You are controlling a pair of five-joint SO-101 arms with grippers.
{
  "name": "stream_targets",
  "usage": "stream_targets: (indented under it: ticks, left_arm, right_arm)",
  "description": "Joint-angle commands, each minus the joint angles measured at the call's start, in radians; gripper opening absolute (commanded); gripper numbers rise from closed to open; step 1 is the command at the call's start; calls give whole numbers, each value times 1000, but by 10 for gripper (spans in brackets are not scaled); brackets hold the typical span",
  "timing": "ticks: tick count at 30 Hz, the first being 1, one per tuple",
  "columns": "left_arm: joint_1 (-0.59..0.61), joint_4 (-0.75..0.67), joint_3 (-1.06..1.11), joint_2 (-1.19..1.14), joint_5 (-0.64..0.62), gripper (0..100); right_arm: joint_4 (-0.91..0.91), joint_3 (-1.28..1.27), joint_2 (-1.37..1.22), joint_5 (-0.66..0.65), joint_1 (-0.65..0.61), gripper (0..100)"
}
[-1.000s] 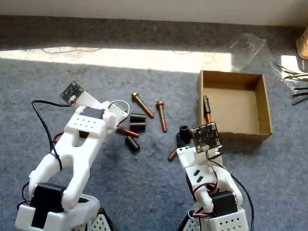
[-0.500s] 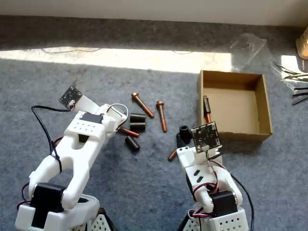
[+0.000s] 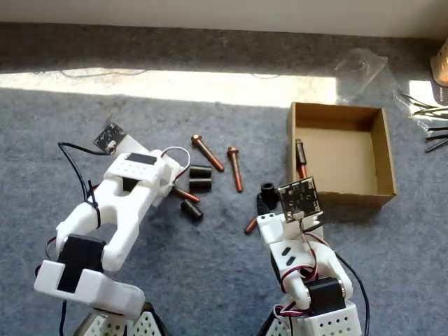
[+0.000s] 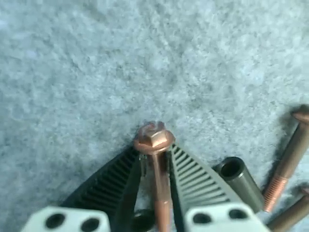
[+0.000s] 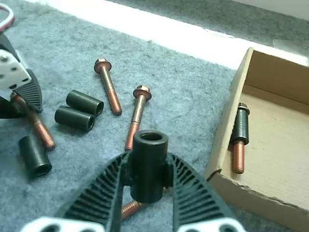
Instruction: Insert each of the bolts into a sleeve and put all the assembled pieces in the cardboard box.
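My left gripper (image 4: pixel 154 166) is shut on a copper bolt (image 4: pixel 155 159), its hex head sticking out past the fingertips; from above that bolt (image 3: pixel 186 194) pokes out beside the arm. My right gripper (image 5: pixel 147 181) is shut on a black sleeve (image 5: pixel 148 164) held upright with its bore facing up, seen from above as a black sleeve (image 3: pixel 268 190) left of the cardboard box (image 3: pixel 381 150). Two loose bolts (image 3: pixel 207 153) (image 3: pixel 234 169) and three black sleeves (image 3: pixel 200 178) lie on the carpet between the arms. One assembled bolt and sleeve (image 3: pixel 300 158) lies in the box.
Another copper bolt (image 3: pixel 250 225) lies under the right gripper. A clear plastic bag (image 3: pixel 360 66) and dark cables (image 3: pixel 427 115) lie beyond the box at the far right. A sunlit strip crosses the grey carpet at the back.
The left arm has come down and shut its gripper on its bolt, its base swinging round. The right arm has kept still.
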State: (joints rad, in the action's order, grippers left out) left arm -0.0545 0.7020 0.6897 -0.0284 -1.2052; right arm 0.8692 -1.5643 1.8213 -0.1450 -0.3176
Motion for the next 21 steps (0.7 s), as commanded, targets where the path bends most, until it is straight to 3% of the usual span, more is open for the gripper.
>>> stream_targets:
  ticks: [1, 18, 21]
  left_arm:
    - [21, 11, -42, -4, -2, 62]
    - [15, 12, -108, -2, 0, 88]
    - [15, 23, -142, -2, 101, 88]
  right_arm:
    - [-30, 12, 15, 5, 15, 5]
    - [-30, 1, 15, 5, 15, 5]
    - [-33, -16, 15, 3, 15, 5]
